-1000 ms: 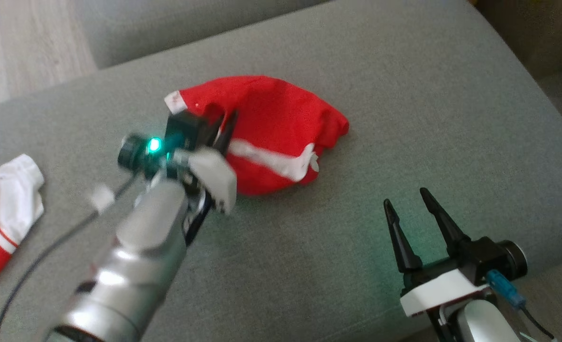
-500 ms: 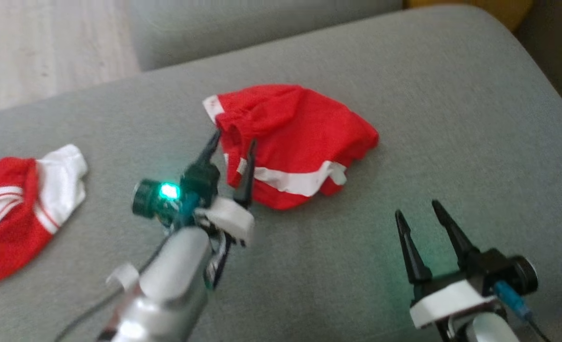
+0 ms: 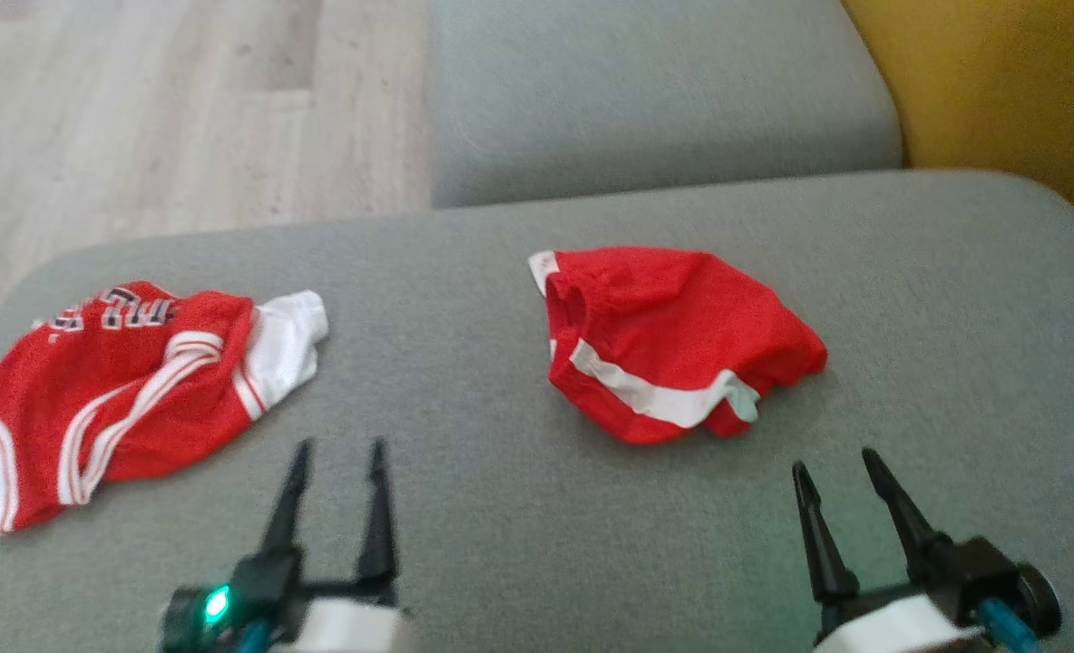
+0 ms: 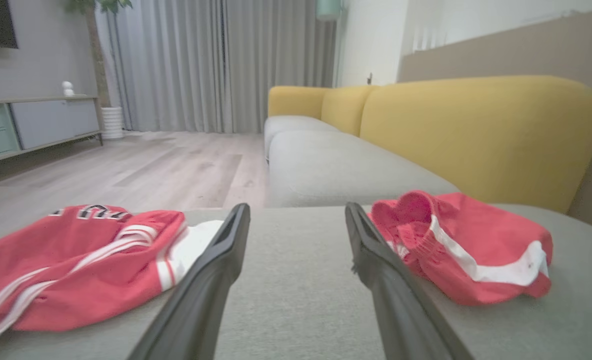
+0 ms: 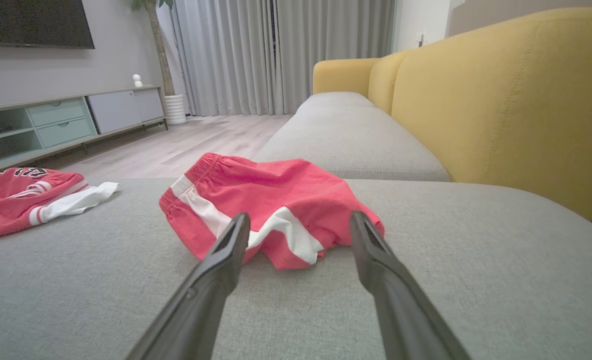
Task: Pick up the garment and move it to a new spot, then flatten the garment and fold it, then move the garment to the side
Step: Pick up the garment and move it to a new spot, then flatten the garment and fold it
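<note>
Work surface: a grey fabric sofa seat cushion point(image 3: 501, 562), broad, rounded at its edges and even in weave, with a second grey cushion point(image 3: 646, 100) butted against its far side. A mustard-yellow backrest point(image 5: 501, 100) runs along the robot's right. Beyond the sofa lies a pale wood-plank floor point(image 3: 183, 109). The wrist views show floor-length grey curtains point(image 4: 216, 65), a low media console point(image 5: 61, 120) with pale green drawers against a grey wall, a dark television point(image 5: 31, 22) mounted above it, and a white ribbed planter point(image 5: 176, 109) in the corner. Item under task: the red shorts point(image 3: 673, 336) lie on the near cushion, right of centre in the head view and ahead of the right gripper point(image 3: 834, 461). They sit in a loose, bunched heap, not flat. The gathered elastic waistband point(image 4: 416, 240) gapes toward the robot's left, and a white stripe point(image 3: 646, 399) crosses the near face diagonally, ending at a white hem corner. Soft creases run across the top of the fabric. A separate red-and-white jersey point(image 3: 129, 381) with lettering lies crumpled at the cushion's left end, well apart from the shorts. Left gripper point(image 3: 339, 446): fingers spread, pointing at bare cushion between the two garments, touching neither. Right gripper: fingers likewise spread, just short of the shorts, with cushion showing between the tips and the cloth.
</note>
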